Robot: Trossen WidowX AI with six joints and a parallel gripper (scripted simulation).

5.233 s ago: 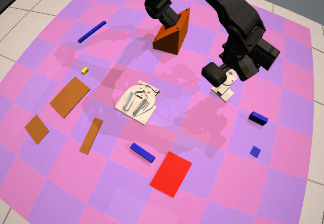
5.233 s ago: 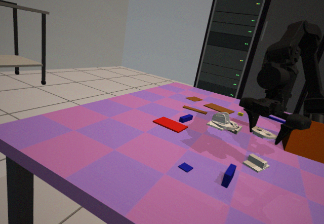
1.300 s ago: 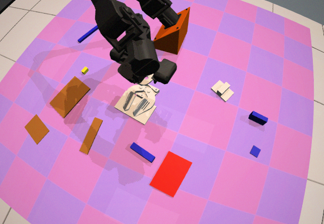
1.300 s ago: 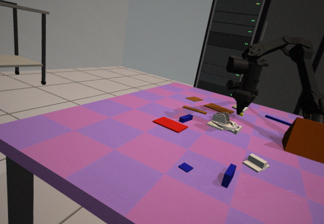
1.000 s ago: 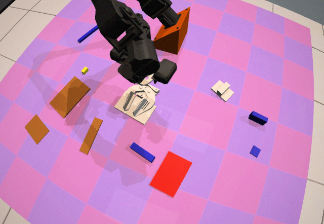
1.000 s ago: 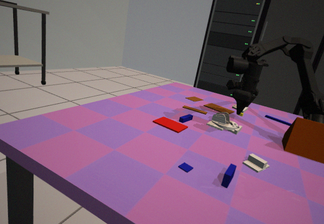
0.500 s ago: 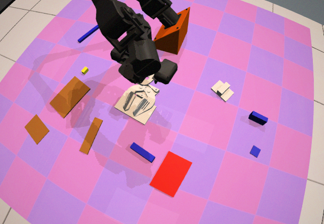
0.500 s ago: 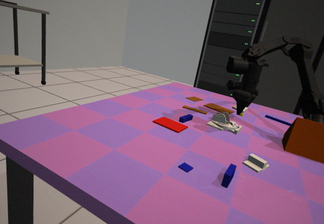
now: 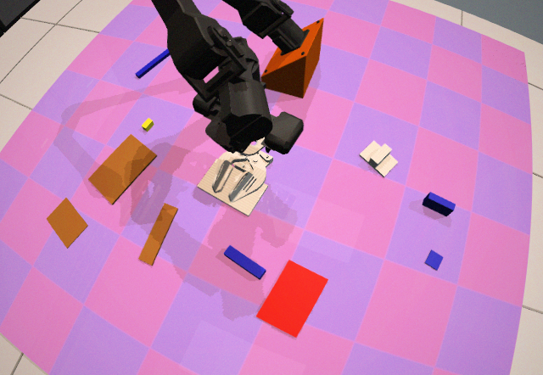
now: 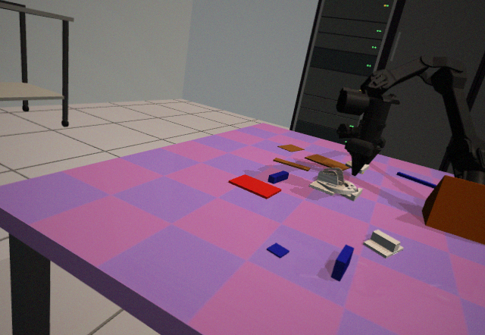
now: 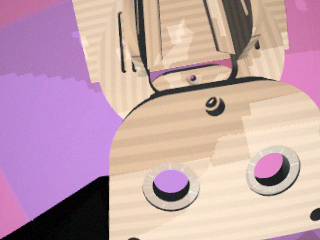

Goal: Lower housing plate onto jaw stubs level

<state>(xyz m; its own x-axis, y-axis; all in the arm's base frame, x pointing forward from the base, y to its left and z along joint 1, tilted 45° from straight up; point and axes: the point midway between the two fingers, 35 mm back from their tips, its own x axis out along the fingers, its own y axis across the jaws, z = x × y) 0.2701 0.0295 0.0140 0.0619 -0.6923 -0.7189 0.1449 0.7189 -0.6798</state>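
The cream housing plate (image 11: 175,135) (image 9: 254,146) (image 10: 364,167) is held in my gripper (image 10: 355,173). It has two ringed holes and hangs above the rear end of the jaw assembly. A black part of the gripper shows at the lower left in the wrist view; the grip itself is hidden. In front of the plate, a cream base (image 9: 249,208) (image 10: 317,186) lies on the table. The two jaws stand on it side by side, one jaw (image 9: 222,176) on the left and the other jaw (image 9: 242,187) on the right. The stubs are mostly hidden; plate tilt is hard to judge.
A cream ridged piece (image 9: 390,165) (image 10: 385,241) and an upright blue block (image 9: 438,204) (image 10: 342,262) lie to the right. A blue bar (image 9: 244,262) and a red plate (image 9: 292,299) (image 10: 255,186) are in front. Brown plates lie left; the orange wedge (image 9: 291,70) stands behind.
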